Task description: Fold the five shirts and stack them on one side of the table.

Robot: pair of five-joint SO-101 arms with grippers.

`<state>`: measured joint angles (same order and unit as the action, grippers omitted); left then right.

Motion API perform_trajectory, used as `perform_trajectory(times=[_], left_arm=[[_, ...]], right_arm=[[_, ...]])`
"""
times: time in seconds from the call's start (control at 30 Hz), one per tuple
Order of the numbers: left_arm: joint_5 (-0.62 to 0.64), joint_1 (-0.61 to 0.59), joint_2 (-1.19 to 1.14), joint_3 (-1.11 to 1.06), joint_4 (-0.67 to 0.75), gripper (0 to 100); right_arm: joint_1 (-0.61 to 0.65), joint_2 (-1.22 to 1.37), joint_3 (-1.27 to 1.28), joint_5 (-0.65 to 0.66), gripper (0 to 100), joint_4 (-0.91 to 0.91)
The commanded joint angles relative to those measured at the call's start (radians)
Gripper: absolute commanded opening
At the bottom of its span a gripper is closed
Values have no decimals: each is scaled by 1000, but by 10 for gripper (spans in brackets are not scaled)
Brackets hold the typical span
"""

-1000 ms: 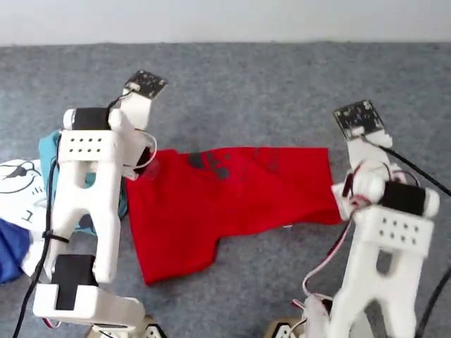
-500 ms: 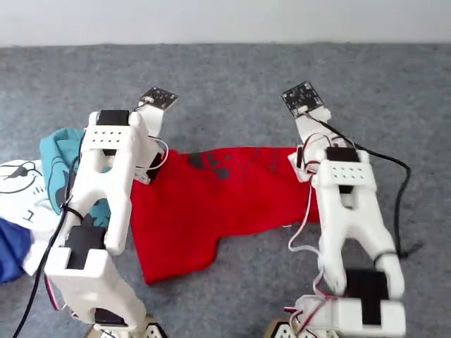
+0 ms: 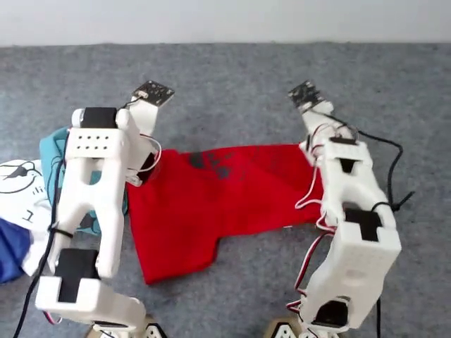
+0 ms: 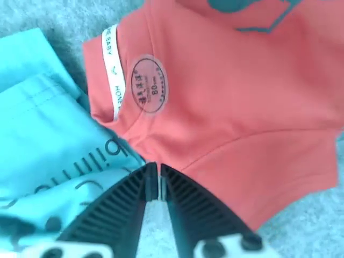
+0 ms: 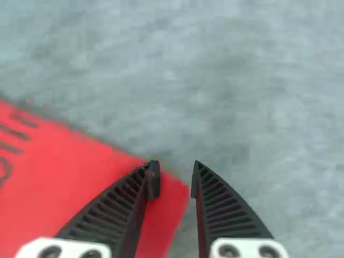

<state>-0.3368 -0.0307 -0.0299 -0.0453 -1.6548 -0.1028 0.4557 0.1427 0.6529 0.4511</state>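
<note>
Holds left gripper (image 4: 153,167), claw together, at collar of flat red cotton shirt (image 3: 211,204); right gripper (image 5: 174,167), claw nearly together, over its corner.

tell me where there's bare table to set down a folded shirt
Free: the wide strip of grey table between the red shirt's far edge and the back wall, and the patch past the right arm. Crowded: the left edge, where the teal shirt, white shirt and blue shirt pile beside the left arm.

- High view: fixed overhead, looking down across the table (image 3: 232,77).
- Left wrist view: close above the red shirt (image 4: 226,107), collar end.
- Right wrist view: close above the same shirt's corner.
</note>
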Motion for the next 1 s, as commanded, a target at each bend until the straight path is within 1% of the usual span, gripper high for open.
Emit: perform_trajectory(times=[0.0,0.17,0.23,0.33,0.4,0.5,0.63,0.67,0.73,0.8,0.87,0.97], left_arm=[[-17,-3,83,38,-32,16],[-17,-5,118,36,-55,16],[-15,-5,126,36,-63,16],[-15,-5,133,36,-74,16],[-14,-5,133,36,-74,16],[-12,-5,133,36,-74,16],[-11,-5,133,36,-83,16],[-11,-5,133,38,-91,16],[-11,-5,133,38,-97,16],[-11,-15,133,38,-97,16],[-11,-43,133,38,-97,16],[-14,-91,133,38,-97,16]], right_arm=[[-16,-18,-129,6,104,105],[44,-124,-173,-2,106,412],[64,-174,-175,-64,108,487],[82,-225,-175,-153,109,535],[94,-228,-175,-164,109,535],[105,-191,-175,-164,109,473],[85,-93,-175,-157,109,266],[79,-74,-175,-135,108,231],[73,-61,-181,-86,108,237],[74,-73,-198,-84,108,340],[77,-96,-229,-91,108,484],[76,-110,-287,-127,108,656]])
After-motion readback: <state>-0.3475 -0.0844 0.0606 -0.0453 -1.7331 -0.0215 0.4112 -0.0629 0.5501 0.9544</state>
